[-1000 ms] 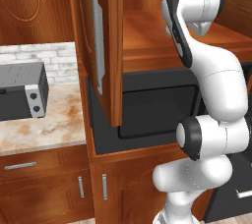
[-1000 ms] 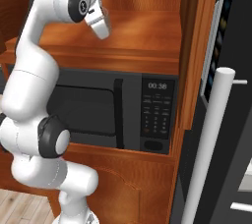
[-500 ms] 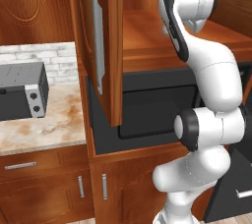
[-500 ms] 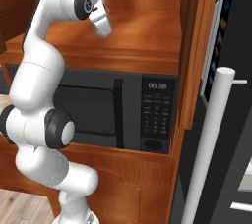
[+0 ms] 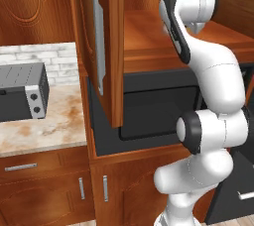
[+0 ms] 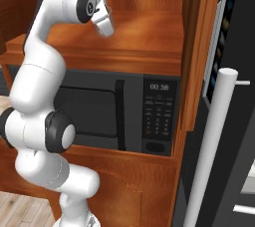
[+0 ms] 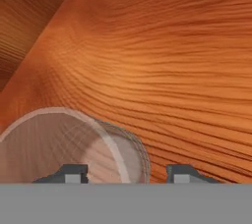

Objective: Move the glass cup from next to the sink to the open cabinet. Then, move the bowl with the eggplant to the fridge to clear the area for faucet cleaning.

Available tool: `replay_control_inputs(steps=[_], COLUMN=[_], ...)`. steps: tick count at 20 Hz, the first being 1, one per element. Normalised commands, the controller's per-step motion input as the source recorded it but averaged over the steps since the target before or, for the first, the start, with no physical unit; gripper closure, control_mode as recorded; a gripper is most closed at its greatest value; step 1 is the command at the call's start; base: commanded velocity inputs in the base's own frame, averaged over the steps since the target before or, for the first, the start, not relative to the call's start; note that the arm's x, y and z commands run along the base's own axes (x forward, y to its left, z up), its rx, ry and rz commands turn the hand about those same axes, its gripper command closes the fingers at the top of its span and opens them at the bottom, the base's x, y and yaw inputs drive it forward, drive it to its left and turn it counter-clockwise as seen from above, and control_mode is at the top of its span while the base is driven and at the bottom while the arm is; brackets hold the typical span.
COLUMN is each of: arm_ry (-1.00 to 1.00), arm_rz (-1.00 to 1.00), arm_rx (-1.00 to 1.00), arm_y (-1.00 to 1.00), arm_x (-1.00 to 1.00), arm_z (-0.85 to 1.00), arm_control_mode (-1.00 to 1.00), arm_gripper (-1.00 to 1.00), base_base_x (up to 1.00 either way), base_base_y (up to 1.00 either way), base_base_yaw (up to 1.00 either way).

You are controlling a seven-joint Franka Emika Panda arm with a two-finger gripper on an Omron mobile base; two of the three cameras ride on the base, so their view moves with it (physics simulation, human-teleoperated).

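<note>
Gripper [image 7: 125, 174] of mine is spread, fingertips [image 7: 74, 173] either side of the cup [image 7: 64, 144], which stands upright on the cabinet [image 5: 149, 46] shelf; whether they touch it, I cannot tell.

Arm raised high, gripper [image 7: 123, 173] fingers spread apart, pointing downward
</note>
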Motion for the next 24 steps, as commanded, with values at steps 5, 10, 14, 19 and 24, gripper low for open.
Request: replay_control_inputs(steps=[5, 10, 14, 19, 24], arm_ry=[-0.23, -0.45, -0.28, -0.09, -0.01], arm_rz=[0.00, 0.00, -0.01, -0.01, 0.00], arm_rx=[-0.03, -0.18, -0.04, 0.00, -0.03], arm_y=[0.00, 0.00, 0.00, 0.00, 0.00], arm_x=[-0.24, -0.47, -1.00, -1.00, -1.00], arm_z=[0.17, 0.27, -0.55, -0.96, -1.00], arm_control_mode=[-1.00, -1.00, -1.00, -1.00, -1.00], arm_gripper=[-1.00, -1.00, -1.00, -1.00, -1.00], base_base_x=[0.00, 0.00, 0.00, 0.00, 0.00], base_base_y=[0.00, 0.00, 0.00, 0.00, 0.00], base_base_yaw=[0.00, 0.00, 0.00, 0.00, 0.00])
